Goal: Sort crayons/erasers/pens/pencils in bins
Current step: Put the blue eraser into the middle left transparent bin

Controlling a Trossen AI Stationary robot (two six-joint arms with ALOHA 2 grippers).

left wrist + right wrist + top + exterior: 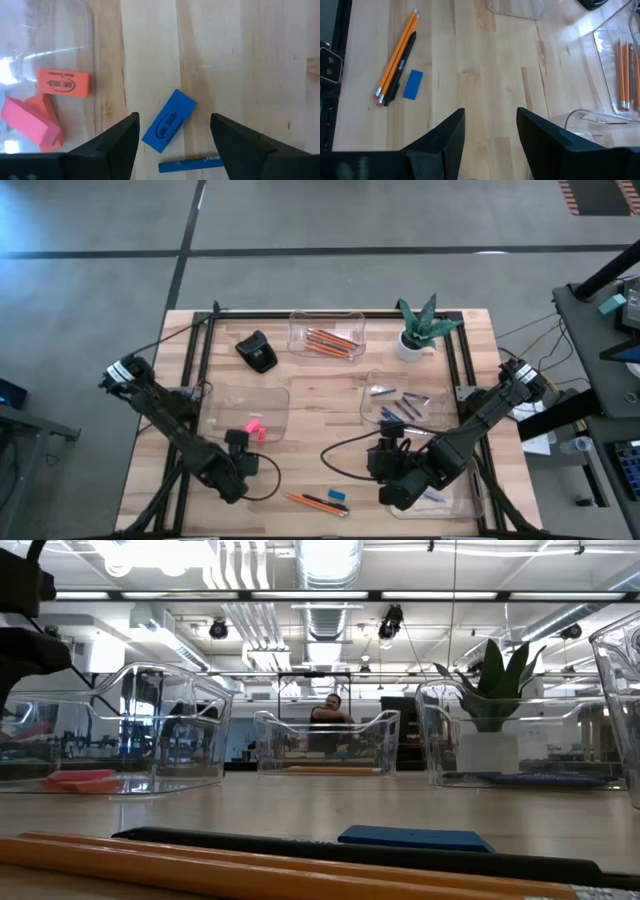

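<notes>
Loose pencils: two orange pencils point(397, 55) lie side by side at the table's near edge, touching each other.
Loose pen: a black pen point(402, 65) rests against those pencils, parallel to them.
Blue eraser: a small blue eraser point(413, 84) lies flat on the wood just beside the pen, apart from it.
Right gripper: the right gripper point(490, 111) hangs over bare wood near the table's near right, facing that group; its jaws are released and nothing is between them.
Near right bin: a clear bin point(470, 502) sits partly under the right arm; its contents are hard to tell.
Left gripper: the left gripper point(175, 117) hovers at the near corner of the left bin point(215, 420), jaws spread wide and grasping nothing.
Second blue eraser: another blue eraser point(169, 120) lies on the wood between the spread fingers, outside the bin wall, with a blue crayon point(192, 164) just beside it.
Pink erasers: pink erasers point(30, 120) and an orange one point(63, 82) lie inside the left bin.
Middle right bin: a bin point(370, 395) holds dark blue sticks.
Far bin: the far bin point(297, 330) holds several orange pencils.
Far edge: a black object point(258, 352) and a potted plant point(420, 330) flank the far bin.
</notes>
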